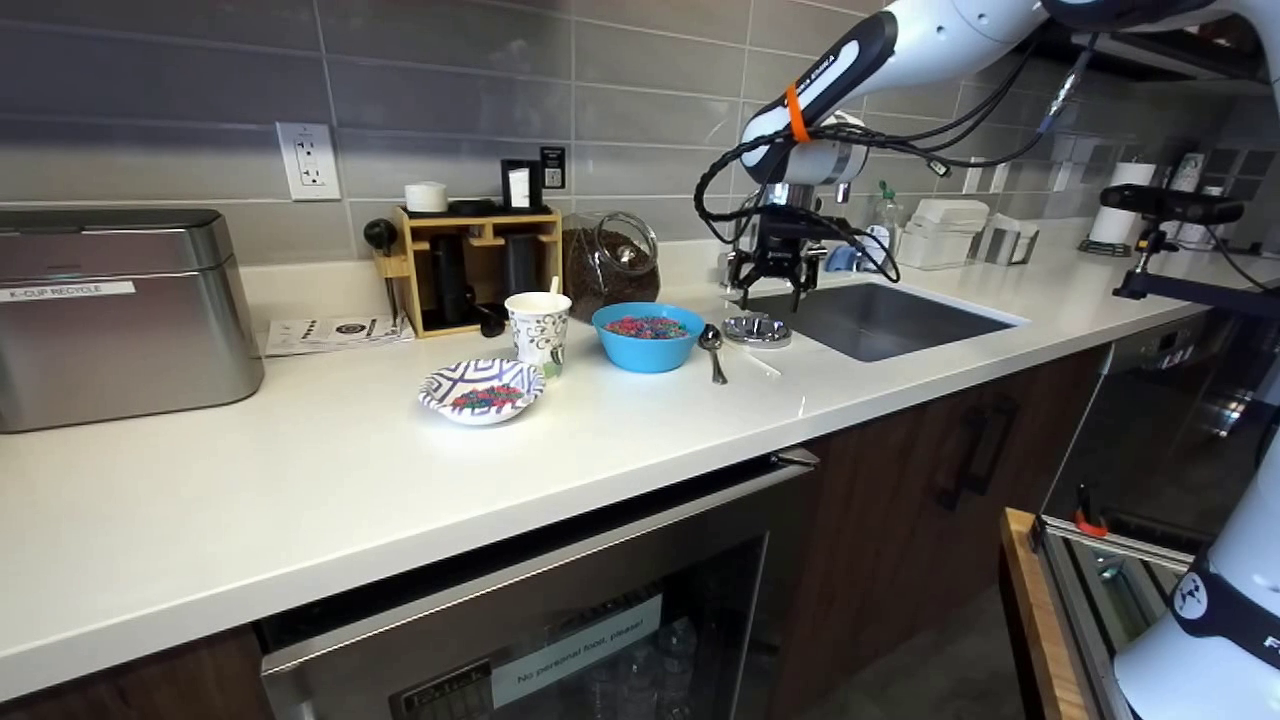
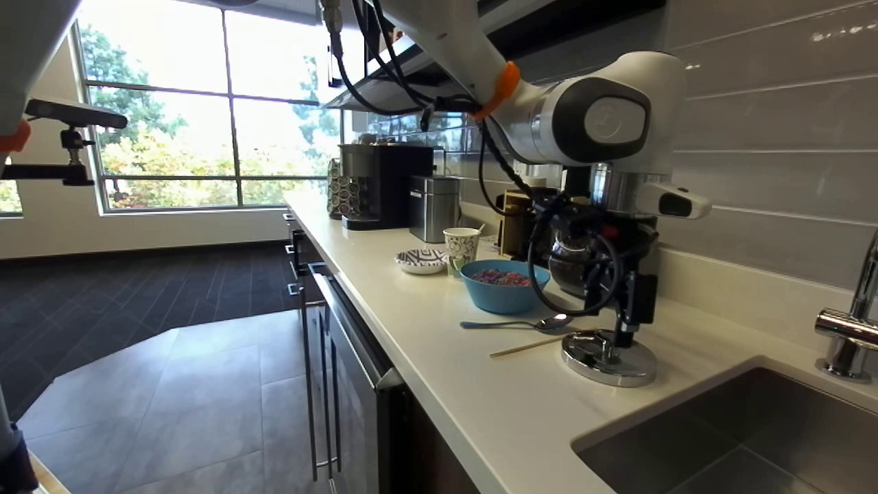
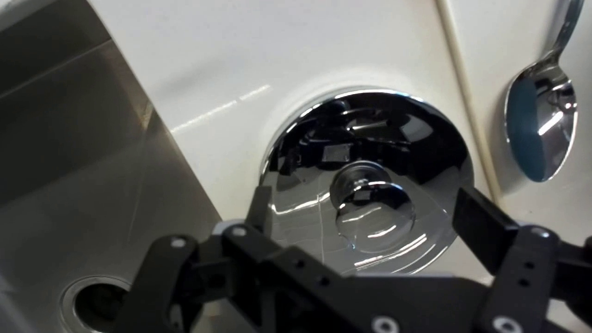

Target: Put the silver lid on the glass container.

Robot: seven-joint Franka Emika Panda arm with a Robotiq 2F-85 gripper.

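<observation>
Silver lid (image 3: 367, 182): one; it lies flat on the white bench (image 1: 560, 450), knob (image 3: 375, 216) upward, just beside the sink (image 1: 880, 322) and well apart from the glass jar (image 1: 605, 278).
Hand (image 3: 363, 201): released; its two fingers (image 3: 483, 231) stand spread, the knob between them in the wrist view, with nothing held. Neither one touches the lid.
Glass jar: one; it stands near the tiled backsplash (image 1: 450, 200), behind the light-blue bowl (image 1: 648, 352), dark brown showing inside, its slanted mouth (image 1: 628, 243) seemingly uncovered in an exterior view.
Lid to jar: judged from this layout, an early stage; the hand appears lined up for a grasp, but no grasp, lift or placing is done.
Knob: one; probably the part to pinch next. After that come the lift, the carry past spoon and bowl, the seating on the slanted mouth and the letting go.
Bowls: two; the light-blue one and a patterned paper bowl (image 1: 490, 373), each with small many-coloured bits inside.
Paper cup (image 1: 540, 335): one, between the bowls, a pale stick end poking above its rim.
Metal spoon (image 3: 539, 125): one, between the light-blue bowl and the lid.
Slim wooden stick (image 3: 467, 99): one on the bench, between spoon and lid.
Steel bin (image 1: 130, 330): one, labelled "K-CUP RECYCLE".
</observation>
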